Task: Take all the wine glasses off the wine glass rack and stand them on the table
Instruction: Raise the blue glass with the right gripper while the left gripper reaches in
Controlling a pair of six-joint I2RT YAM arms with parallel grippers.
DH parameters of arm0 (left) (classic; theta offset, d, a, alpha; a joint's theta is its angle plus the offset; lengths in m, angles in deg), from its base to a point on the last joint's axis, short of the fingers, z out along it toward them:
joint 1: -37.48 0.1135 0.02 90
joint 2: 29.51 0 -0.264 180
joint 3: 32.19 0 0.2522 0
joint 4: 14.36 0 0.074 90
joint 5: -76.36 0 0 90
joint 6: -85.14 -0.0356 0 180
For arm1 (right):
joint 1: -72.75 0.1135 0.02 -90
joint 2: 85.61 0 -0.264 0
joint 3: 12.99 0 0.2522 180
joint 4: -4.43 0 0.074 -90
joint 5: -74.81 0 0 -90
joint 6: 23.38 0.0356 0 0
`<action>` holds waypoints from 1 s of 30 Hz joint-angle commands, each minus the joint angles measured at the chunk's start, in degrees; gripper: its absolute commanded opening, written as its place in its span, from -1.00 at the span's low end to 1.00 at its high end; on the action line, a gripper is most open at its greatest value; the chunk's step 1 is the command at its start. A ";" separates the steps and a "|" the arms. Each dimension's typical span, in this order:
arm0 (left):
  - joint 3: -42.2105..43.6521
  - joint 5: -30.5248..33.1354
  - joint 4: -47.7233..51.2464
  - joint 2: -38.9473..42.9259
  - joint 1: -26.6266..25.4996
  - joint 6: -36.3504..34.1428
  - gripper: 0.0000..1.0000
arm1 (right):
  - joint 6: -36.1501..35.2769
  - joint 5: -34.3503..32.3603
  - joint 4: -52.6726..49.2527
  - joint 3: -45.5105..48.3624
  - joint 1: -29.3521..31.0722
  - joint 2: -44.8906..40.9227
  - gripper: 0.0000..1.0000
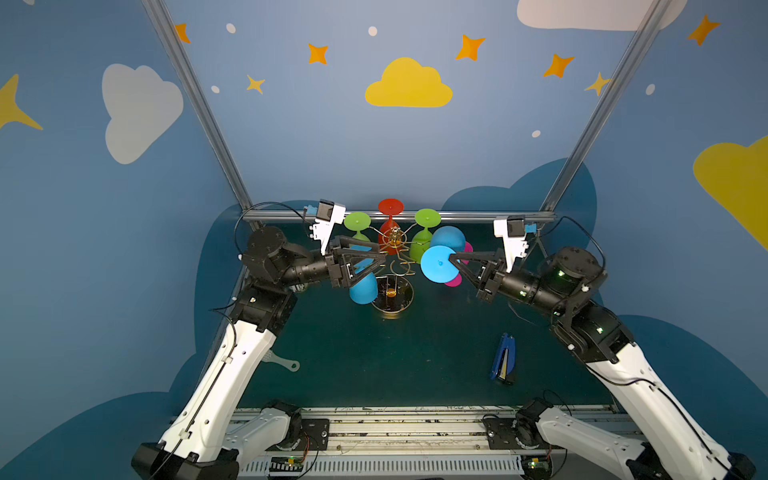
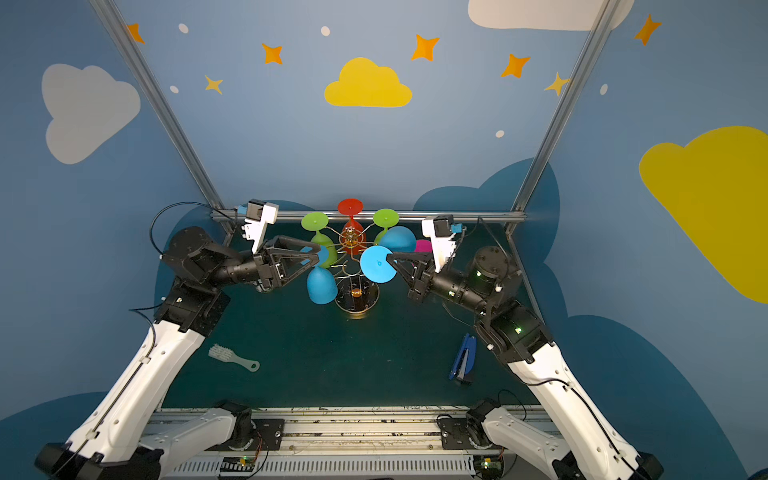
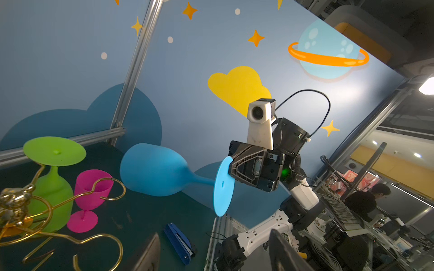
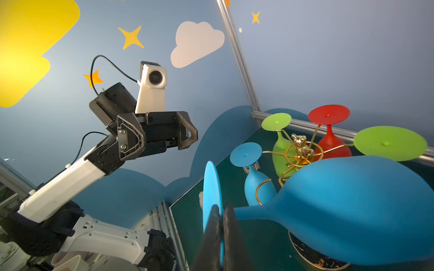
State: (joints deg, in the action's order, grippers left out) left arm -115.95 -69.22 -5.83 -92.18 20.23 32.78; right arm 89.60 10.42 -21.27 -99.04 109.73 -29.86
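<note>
Right gripper [image 4: 220,234]: clamped on glass [image 4: 352,211] foot (stem level, bowl toward rack [image 4: 300,150]).
Left gripper [image 4: 162,137]: jaws apart, empty.

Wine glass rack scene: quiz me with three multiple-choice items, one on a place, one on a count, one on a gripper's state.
1. Where is the pink glass?
A. hanging on the rack
B. in the right gripper
C. standing on the table

2. How many green glasses hang on the rack?
A. one
B. two
C. three

3. The right gripper is:
A. shut on the blue glass
B. open and empty
C. shut on the pink glass

Answers:
1. C: it stands upright, foot on the table.
2. B: two hang foot-up.
3. A: its fingers pinch the foot disc, and the glass is off the rack.
</note>
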 commanded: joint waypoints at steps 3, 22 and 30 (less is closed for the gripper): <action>-1.19 0.99 -0.74 -1.47 -2.81 -1.89 0.43 | 1.07 3.34 6.18 -2.79 2.24 2.00 -1.00; 0.07 0.88 -3.95 -2.99 -8.36 0.37 -0.05 | 3.05 4.03 11.43 -4.46 6.35 8.91 -1.00; 1.09 1.41 -7.07 -3.09 -8.84 3.21 -0.59 | 3.03 4.21 12.24 -4.98 7.00 9.91 -1.00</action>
State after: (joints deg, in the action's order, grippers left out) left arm -115.20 -67.23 -10.51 -95.18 11.79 34.84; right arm 92.58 14.59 -11.81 -101.73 116.41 -20.09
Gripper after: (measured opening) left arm 0.214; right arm 0.050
